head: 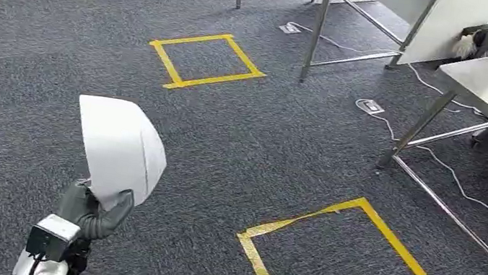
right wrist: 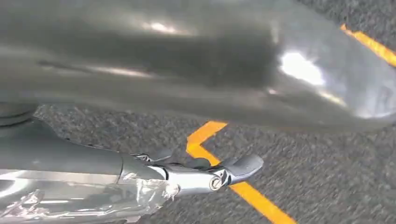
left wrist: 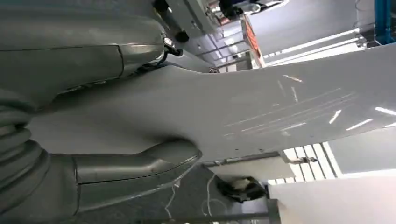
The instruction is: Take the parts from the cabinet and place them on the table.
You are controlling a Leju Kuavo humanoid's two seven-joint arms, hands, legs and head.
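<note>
White curved plastic shell part [head: 120, 148] gripped by left hand [head: 95, 211] above grey carpet [head: 226, 142]; right hand [right wrist: 205, 175] over yellow tape [right wrist: 243, 186], grip state indeterminate.

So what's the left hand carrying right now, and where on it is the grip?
The left hand holds a white curved panel part by its lower edge, thumb pressed on one face. The right hand looks empty.

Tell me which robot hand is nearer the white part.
Left. The left robot hand grips the white part, thumb pressed on it. The right robot hand hangs over the carpet, holding nothing.
</note>
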